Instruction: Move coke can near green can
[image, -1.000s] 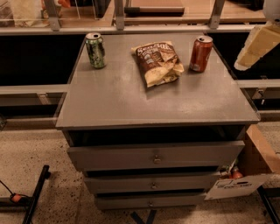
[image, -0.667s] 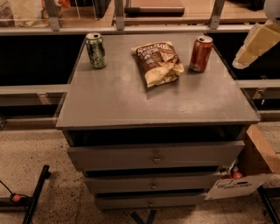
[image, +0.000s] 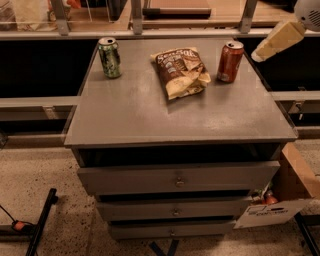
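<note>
Coke can (image: 230, 61) hasn't budged vs a sec ago, nor has anything else on the cabinet top (image: 150, 117). Only change is me: my gripper (image: 265, 49) has crept up and left in view, so its pale tip now shows closer to the can than it did. For the task that means approach underway, nothing grabbed, can not yet shifted. Whole transfer still to do, IMO.

L to R as things stand:
- Green can (image: 110, 57) is upright at the back-left of the top, near the left edge.
- Chip bag (image: 181, 72) lies flat at mid-back b/w the two cans, touching neither.
- The coke can is upright at back-right, just beside the bag w/ a small gap, well apart from the green can.
- Far right is me: gripper out past the top's back-right corner in view, up and to the right of the coke can, not touching it.

Pose: my arm (image: 309, 12) enters at the upper-right corner of view. The pale gripper body slants down-left from it, tip aimed toward the can's upper part. Spread or pressed together? Can't tell, it reads as one pale wedge from this angle. Carrying nothing, as far as I can judge.

Next, I reckon: carry on left to the can, then take it around or over the bag, since the bag sits on the straight line to the green can.
</note>
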